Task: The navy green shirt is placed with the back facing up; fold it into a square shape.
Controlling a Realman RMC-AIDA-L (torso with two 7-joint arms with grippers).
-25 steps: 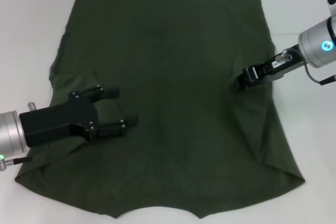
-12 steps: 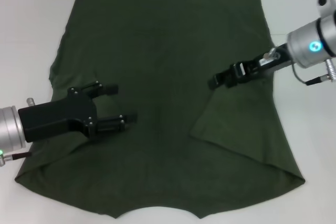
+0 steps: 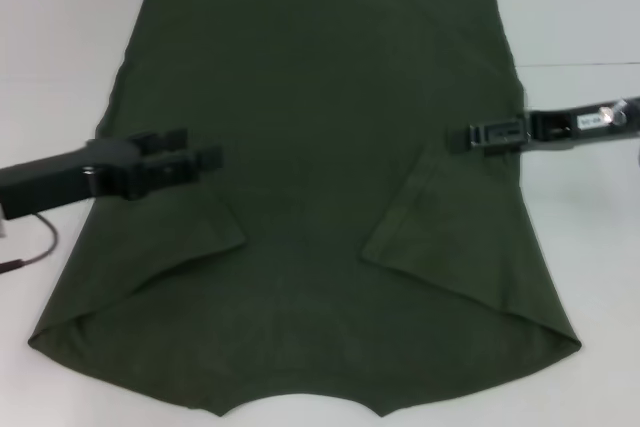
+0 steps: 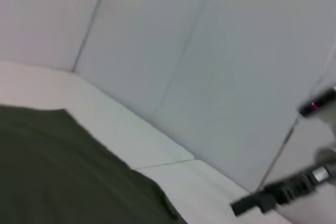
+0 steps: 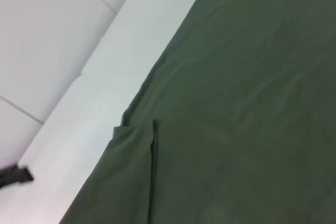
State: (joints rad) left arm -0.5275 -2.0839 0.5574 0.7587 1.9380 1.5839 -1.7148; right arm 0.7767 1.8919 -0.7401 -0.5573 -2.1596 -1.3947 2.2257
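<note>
You are looking at the navy green shirt (image 3: 320, 187) lying spread back-up across the white table (image 3: 60, 57), now with both sleeves folded inward onto its body. On your left, the left gripper (image 3: 190, 159) is pulling back toward the shirt's left edge, where a second ago it was hovering further in over the cloth; the left sleeve flap (image 3: 195, 237) is now lying flat on the back. Its jaws are standing wide open, holding nothing. On your right, the right gripper (image 3: 480, 135) is retreating outward too, leaving the right sleeve flap (image 3: 420, 217) laid down. Its jaws cannot be read here. The sleeve folds look finished; the lengthwise folds are likely coming next.
</note>
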